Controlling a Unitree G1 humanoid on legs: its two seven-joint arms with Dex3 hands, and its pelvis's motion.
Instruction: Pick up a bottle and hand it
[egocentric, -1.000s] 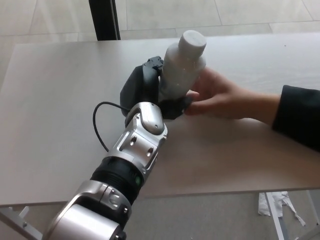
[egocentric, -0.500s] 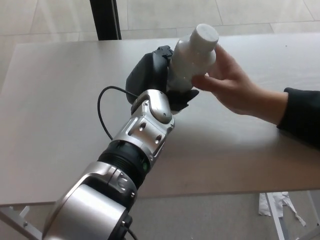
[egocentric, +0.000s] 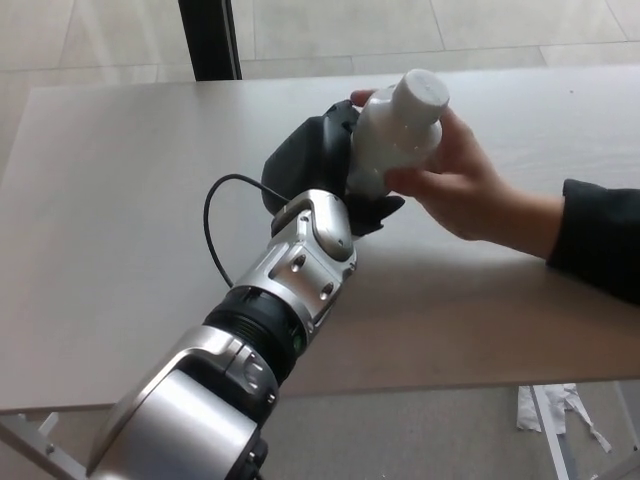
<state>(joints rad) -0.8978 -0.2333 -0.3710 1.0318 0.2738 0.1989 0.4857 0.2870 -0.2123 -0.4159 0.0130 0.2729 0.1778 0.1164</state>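
**Bottle held between two hands above the table**

The bottle (egocentric: 395, 135) is off the table, tilted so its long axis leans up and to the right of the picture, with the cap end highest and nearest the camera and the base down against the robot's palm. It is a squat white bottle with a wide, flat-topped white cap and a faintly translucent, matte body; I can make out no label.

The left hand (egocentric: 318, 170) sits directly to the bottle's left and beneath it, black fingers wrapped round the lower body, so it is gripping the bottle. From the opposite side a person's hand (egocentric: 455, 180) is cupped round the same bottle, thumb across the front below the cap and fingers behind, a dark sleeve (egocentric: 600, 240) trailing off to the right. Both hands are touching it at once.

The handover looks nearly complete: what remains, I judge, is for the robot's fingers to release. The robot's right hand is nowhere to be seen. The pale table (egocentric: 120, 200) lies under everything.
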